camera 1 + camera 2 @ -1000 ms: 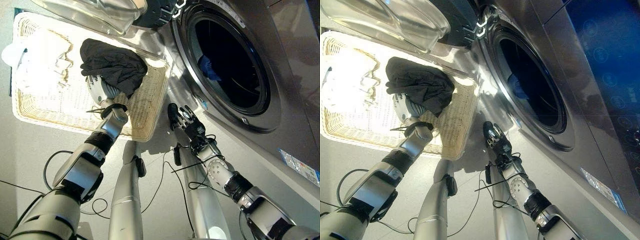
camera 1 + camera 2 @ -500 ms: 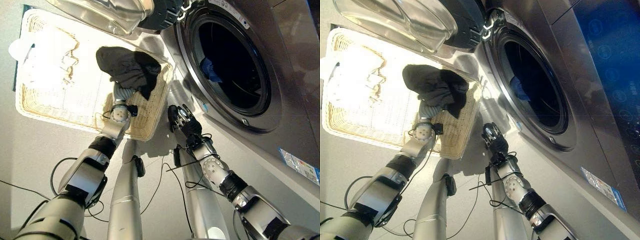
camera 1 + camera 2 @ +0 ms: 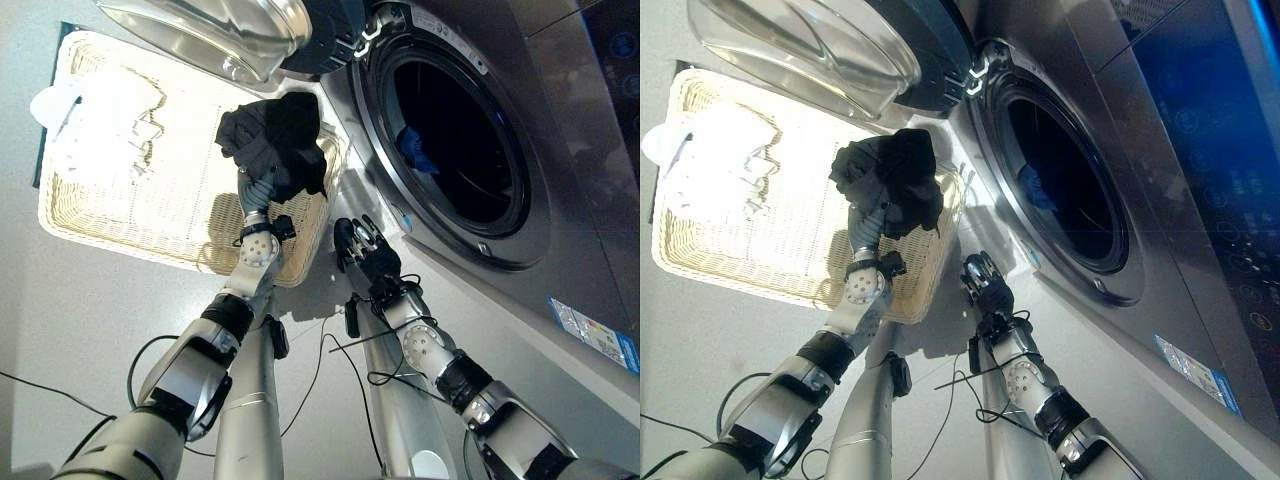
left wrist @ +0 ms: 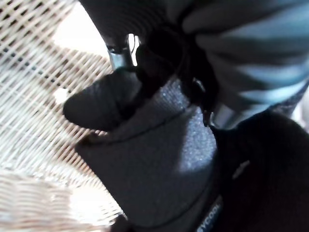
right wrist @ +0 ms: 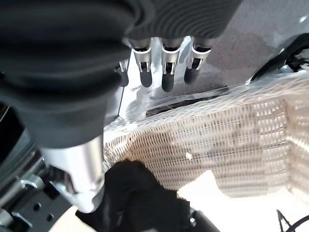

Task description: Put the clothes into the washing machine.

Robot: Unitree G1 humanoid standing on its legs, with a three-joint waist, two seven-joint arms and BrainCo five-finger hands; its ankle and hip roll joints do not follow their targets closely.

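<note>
A black garment (image 3: 275,140) hangs bunched above the right end of the wicker basket (image 3: 130,200), with my left hand (image 3: 255,195) shut on it from below. In the left wrist view the dark cloth (image 4: 159,164) is wrapped by the thumb (image 4: 91,108). A pile of white clothes (image 3: 100,115) lies at the basket's left end. The washing machine's round opening (image 3: 455,130) stands to the right, with a blue cloth (image 3: 415,150) inside the drum. My right hand (image 3: 360,250) hovers low between the basket and the machine, its fingers (image 5: 164,72) straight and holding nothing.
The machine's glass door (image 3: 220,30) stands swung open over the basket's far edge. The basket's right rim (image 3: 318,215) lies close to the machine's front. A label (image 3: 595,335) sits on the machine's lower front panel.
My left hand has lifted the black garment out of the basket and carried it right, toward the machine's opening. The right hand has barely moved.
</note>
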